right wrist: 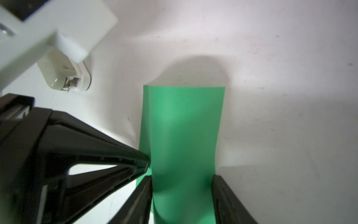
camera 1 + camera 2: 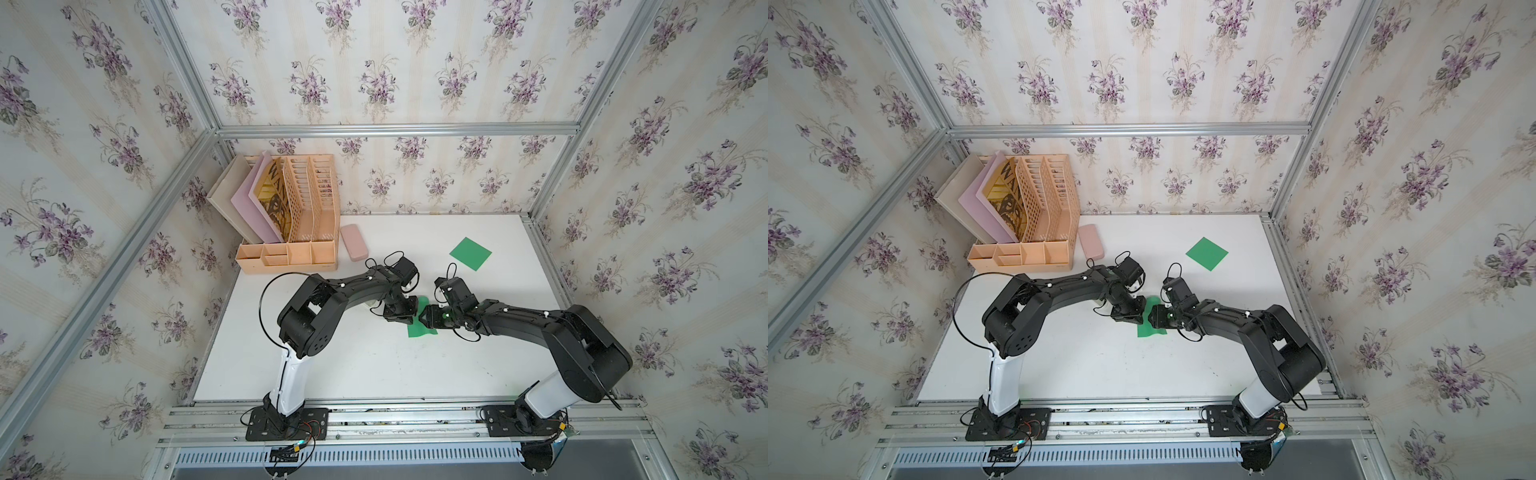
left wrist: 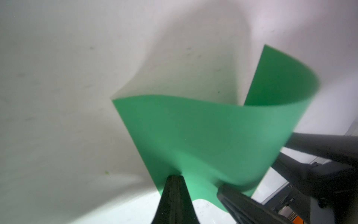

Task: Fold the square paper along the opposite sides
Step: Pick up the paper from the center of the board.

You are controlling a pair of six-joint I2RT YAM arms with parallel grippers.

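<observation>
Mid-frame, the left claw [image 3: 175, 180] pinches one edge of the green square paper [image 3: 203, 139], holding it curled over. The right claw [image 1: 182, 177], spread, straddles it, likely to crease.

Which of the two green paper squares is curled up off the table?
The curled green paper square pinched by the left gripper, mid-table; the flat green paper square lies untouched farther back.

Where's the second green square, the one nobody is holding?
In both top views the spare green square lies flat on the white table, on the robot's right side, near the back wall.
</observation>
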